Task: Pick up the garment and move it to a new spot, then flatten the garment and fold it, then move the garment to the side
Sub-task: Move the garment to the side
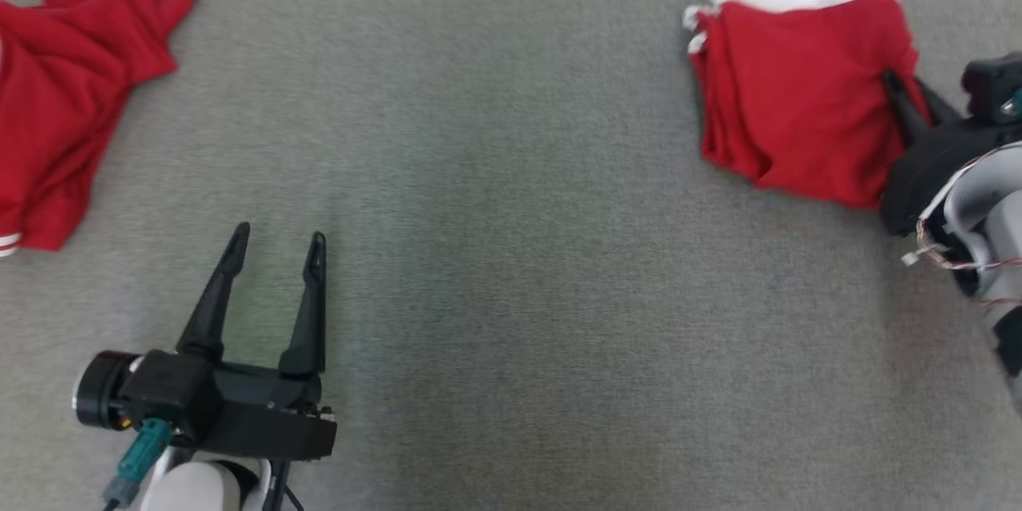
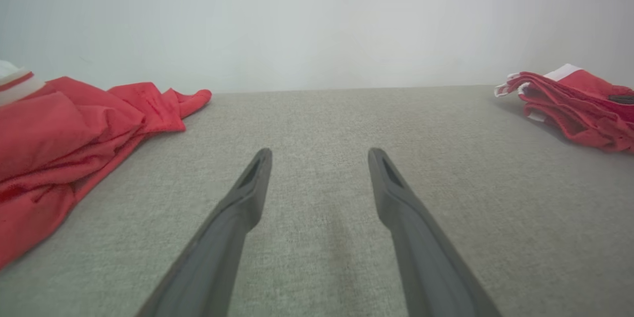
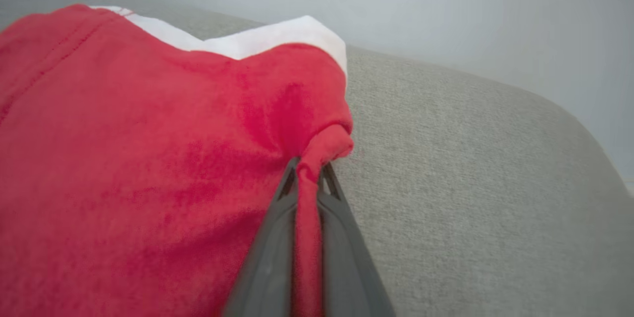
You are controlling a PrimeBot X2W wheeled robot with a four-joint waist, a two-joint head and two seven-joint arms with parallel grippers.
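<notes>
Right gripper (image 3: 308, 166) clamped on the edge of the folded garment (image 1: 790, 96); left gripper (image 1: 279, 233) spread wide.

Nearest the robot, at the lower left, the left gripper pointed out across the grey surface (image 1: 511, 271) with its two dark fingers well apart. Farther off on the right, the right gripper's fingers were pressed together on a bunched bit of red cloth at the folded garment's right edge. That garment lay on the surface with white trim along its far side. At the far left, well apart from it, a loose red garment (image 1: 64, 96) lay crumpled.
</notes>
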